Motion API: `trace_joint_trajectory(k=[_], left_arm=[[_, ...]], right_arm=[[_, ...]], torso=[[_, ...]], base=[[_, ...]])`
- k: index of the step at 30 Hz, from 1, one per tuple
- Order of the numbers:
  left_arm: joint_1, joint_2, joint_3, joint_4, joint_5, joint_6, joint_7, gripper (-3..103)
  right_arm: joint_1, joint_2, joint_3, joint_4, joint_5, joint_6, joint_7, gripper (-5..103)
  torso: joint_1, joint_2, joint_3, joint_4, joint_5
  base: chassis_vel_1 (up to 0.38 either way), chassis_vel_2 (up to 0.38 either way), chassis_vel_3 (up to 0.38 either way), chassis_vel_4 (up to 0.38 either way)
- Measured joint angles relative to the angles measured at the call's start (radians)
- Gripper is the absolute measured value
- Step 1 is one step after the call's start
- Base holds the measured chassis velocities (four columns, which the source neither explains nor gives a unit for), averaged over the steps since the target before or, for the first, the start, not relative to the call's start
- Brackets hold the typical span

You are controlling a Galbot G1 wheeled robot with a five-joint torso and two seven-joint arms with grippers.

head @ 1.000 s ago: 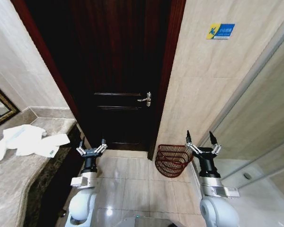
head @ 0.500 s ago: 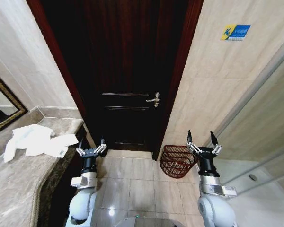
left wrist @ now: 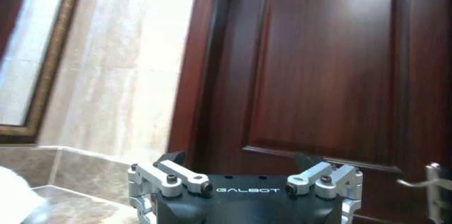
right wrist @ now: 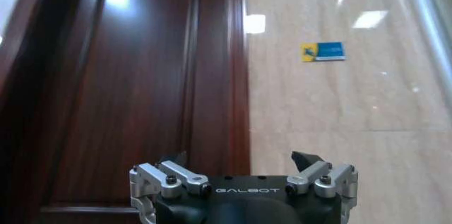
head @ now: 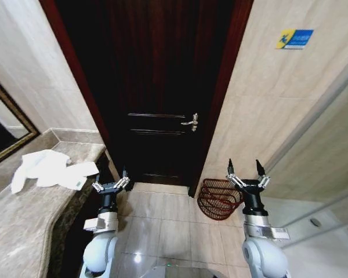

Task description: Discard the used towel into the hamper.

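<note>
towel (head: 49, 169), white and crumpled, is lying at the lower left of the head frame on the marble counter (head: 20, 226), close to its far edge and touched by nothing. going from the biggest thing down: the dark wooden door (head: 153, 87) is filling the upper centre, with its silver handle (head: 191, 121) near mid frame. the counter is running along the lower left under a framed mirror (head: 6, 130). the hamper (head: 217, 198), a reddish-brown wire basket, is standing on the tiled floor (head: 162, 223) at the lower right of centre, against the wall beside the door frame and well apart from the towel. the right gripper (head: 244, 174) is hovering just beside the hamper, at its right in the frame, its fingers spread wide and gripping nothing. the left gripper (head: 111, 181) is hanging low and left of centre, just past the counter's edge, its fingers likewise splayed and empty. the towel looks light, soft and limp, so it will probably sag and trail when lifted; pinching a thick raised fold near the middle of the heap seems safer than taking a thin corner.
</note>
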Motion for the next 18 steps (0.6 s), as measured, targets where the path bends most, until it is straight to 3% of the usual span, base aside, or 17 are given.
trace_joint_trajectory(k=[18], left_arm=[[0.023, 0.0, -0.001, 0.009, 0.016, -0.013, -0.01, 100]], right_arm=[[0.044, -0.023, -0.018, -0.034, 0.002, 0.014, 0.004, 100]], torso=[[0.0, 0.0, 0.0, 0.0002, 0.0]], base=[[0.109, 0.106, 0.11, 0.108]])
